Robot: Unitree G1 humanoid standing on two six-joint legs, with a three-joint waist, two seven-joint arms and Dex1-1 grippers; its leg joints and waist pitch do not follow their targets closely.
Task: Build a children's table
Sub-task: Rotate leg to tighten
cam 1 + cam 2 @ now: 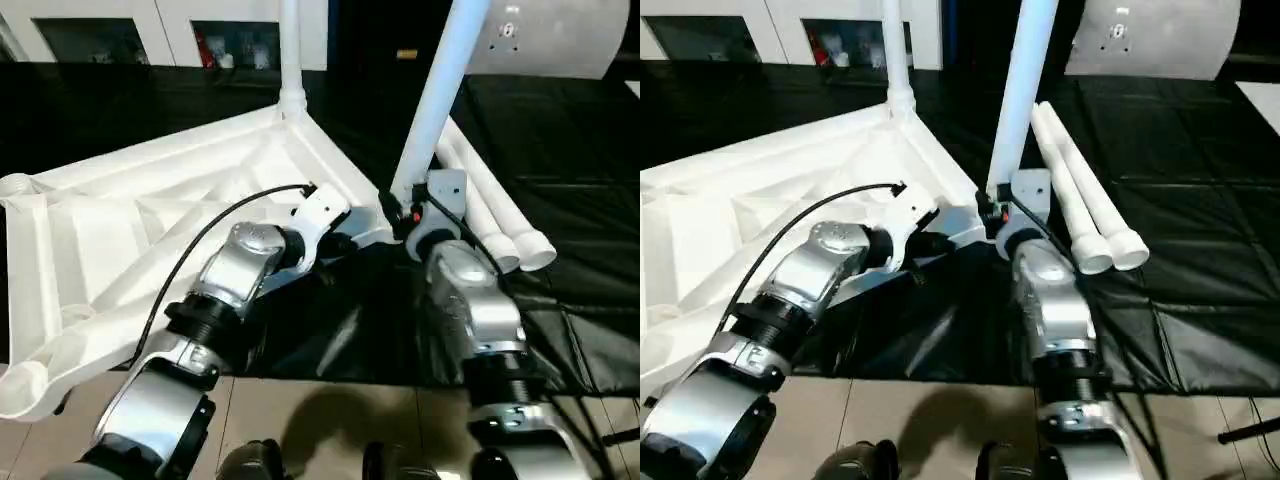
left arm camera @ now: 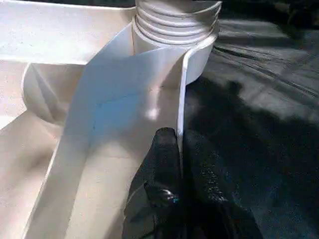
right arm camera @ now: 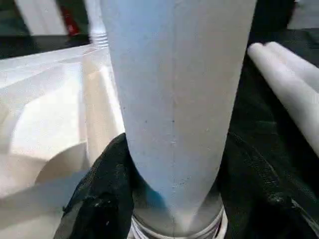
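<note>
Here the upturned top [image 1: 150, 230] lies on the black bench [image 1: 1180, 250] with one leg [image 1: 292, 50] upright in its far socket, the left gripper [image 2: 174, 164] pinching its rim, the right gripper [image 3: 172, 199] clasping a second leg [image 1: 440, 90] at the near socket, and two spare legs [image 1: 1080, 195] alongside.

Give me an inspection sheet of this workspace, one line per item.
Surface: black sheet over the bench, wrinkled.
Job's things: tabletop upside down, ribs up; one leg upright in the far corner socket; second leg leaning at the near corner; two spare legs lying side by side on the sheet.
Clutter: grey metal panel at the back right.
Grippers: left gripper pinches the tabletop's rim; right gripper clasps the second leg near its base.
Cables: black cable looping along the left forearm.
Surroundings: white cabinets behind; pale floor in front.
</note>
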